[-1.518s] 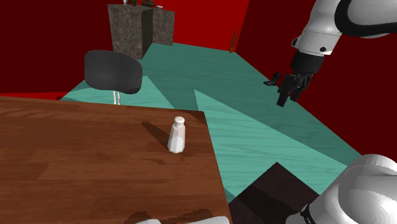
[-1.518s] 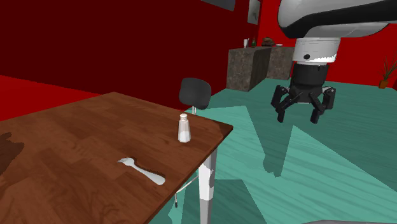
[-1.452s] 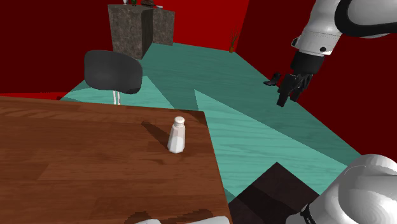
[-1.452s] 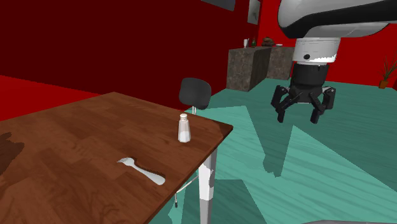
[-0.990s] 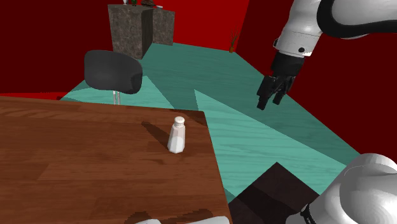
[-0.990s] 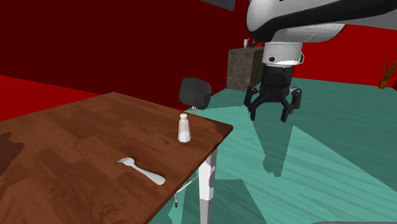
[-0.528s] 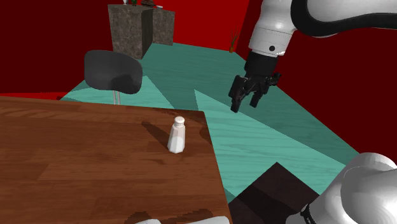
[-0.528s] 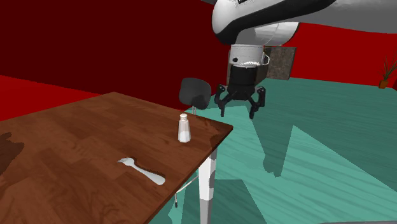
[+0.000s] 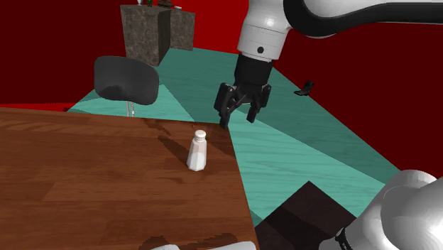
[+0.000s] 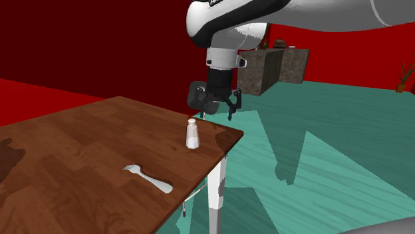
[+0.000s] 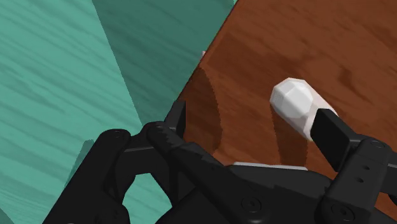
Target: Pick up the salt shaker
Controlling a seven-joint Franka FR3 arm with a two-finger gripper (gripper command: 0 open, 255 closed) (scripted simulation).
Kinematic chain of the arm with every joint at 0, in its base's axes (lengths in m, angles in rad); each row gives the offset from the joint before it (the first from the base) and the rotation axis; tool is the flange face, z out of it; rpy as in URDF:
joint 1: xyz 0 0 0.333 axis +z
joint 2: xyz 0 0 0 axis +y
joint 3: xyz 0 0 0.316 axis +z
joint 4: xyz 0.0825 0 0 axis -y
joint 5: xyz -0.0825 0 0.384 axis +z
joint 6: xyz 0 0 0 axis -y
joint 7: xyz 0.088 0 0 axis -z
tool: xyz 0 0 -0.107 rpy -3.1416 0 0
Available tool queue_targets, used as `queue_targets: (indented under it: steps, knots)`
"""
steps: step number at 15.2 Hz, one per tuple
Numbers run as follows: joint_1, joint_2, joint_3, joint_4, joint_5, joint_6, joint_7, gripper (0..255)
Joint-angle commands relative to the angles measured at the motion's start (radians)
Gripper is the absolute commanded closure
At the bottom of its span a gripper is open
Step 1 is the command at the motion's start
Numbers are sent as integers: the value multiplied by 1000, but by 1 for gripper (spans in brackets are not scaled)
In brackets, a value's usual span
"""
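Note:
A small white salt shaker (image 9: 197, 151) stands upright near the corner of the brown wooden table (image 9: 85, 177). It also shows in the second exterior view (image 10: 192, 135), close to the table (image 10: 86, 146) edge. My black gripper (image 9: 236, 119) hangs open in the air over that corner, a little beyond and above the shaker, touching nothing. From the side the gripper (image 10: 216, 114) points down, just past the shaker's cap. Along the hand, the shaker (image 11: 294, 105) lies near one of the fingers (image 11: 331, 135), with the gripper (image 11: 254, 127) spread wide above the table edge.
A dark-backed chair (image 9: 126, 79) stands at the table's far side. A light fork (image 10: 147, 178) lies on the table nearer the camera. A stone-textured cabinet (image 9: 152, 32) stands on the teal floor (image 9: 298, 149) by the red wall. The dark stand (image 9: 305, 213) is at lower right.
The arm has swung toward the shoulder view's left, carrying the gripper from above the floor to above the table corner. Its fingers stay apart; the shaker has not moved.

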Motion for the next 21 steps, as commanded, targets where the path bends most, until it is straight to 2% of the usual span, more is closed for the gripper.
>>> queue_targets:
  steps: [1, 6, 15, 16, 21]
  knots:
    - [4, 64, 36, 54, -7, 18, 45, 0]
    - [20, 221, 115, 197, -54, 47, 158, 0]
    - [24, 223, 119, 97, -50, 148, 149, 0]
    - [24, 225, 120, 100, -51, 147, 151, 255]
    - [24, 224, 120, 99, -51, 147, 151, 255]
